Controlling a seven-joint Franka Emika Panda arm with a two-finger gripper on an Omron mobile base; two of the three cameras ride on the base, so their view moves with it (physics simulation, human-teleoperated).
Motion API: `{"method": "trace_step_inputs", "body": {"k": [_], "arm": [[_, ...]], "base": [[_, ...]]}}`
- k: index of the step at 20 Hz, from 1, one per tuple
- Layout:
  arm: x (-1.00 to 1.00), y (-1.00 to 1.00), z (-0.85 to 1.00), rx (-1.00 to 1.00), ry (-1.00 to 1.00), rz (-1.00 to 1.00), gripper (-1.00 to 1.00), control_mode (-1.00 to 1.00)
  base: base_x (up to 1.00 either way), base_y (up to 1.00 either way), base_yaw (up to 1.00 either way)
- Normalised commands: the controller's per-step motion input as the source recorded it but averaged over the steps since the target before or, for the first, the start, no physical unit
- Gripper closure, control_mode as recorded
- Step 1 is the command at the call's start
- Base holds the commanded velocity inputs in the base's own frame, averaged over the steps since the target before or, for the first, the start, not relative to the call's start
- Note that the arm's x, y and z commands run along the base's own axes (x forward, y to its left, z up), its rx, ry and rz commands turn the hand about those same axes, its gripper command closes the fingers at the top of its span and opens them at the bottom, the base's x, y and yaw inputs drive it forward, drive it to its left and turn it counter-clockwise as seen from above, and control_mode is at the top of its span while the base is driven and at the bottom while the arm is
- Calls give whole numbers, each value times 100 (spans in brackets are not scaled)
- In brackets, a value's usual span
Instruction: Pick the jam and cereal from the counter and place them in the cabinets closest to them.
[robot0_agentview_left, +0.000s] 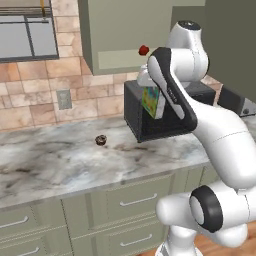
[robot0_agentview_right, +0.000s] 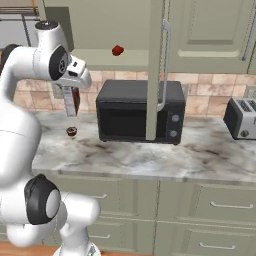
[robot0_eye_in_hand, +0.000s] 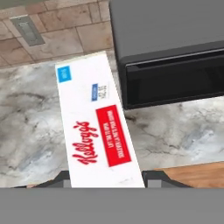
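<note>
The pincer (robot0_eye_in_hand: 106, 180) squeezes the pale cardboard cereal box (robot0_eye_in_hand: 97, 122); red "Kellogg's" writing and a red label sit just above its tips.

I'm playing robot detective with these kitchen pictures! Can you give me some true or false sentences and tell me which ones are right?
1. The end effector holds the cereal box up off the counter. True.
2. The jam jar sits on the counter. False: it is up in the open cabinet.
3. A small doughnut lies on the counter. True.
4. The microwave door hangs open. False: it is shut.
5. A toaster stands right of the microwave. True.
</note>
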Motion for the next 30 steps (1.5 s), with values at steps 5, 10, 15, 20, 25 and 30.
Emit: {"method": "trace_step_inputs", "body": {"k": [5,10,15,20,25,30], "arm": [[-1,-3,67,2,-4,-7,100,-100],[0,-1,55,1,-5,-7,100,-100],[0,-7,15,1,-7,-2,100,-100],[0,-1,17,2,-7,0,100,-100],[9,0,16,1,-4,0,100,-100],[19,0,14,1,0,0,100,-100]], "base": [[0,0,0],[0,0,0],[0,0,0],[0,0,0],[0,0,0],[0,0,0]]}}
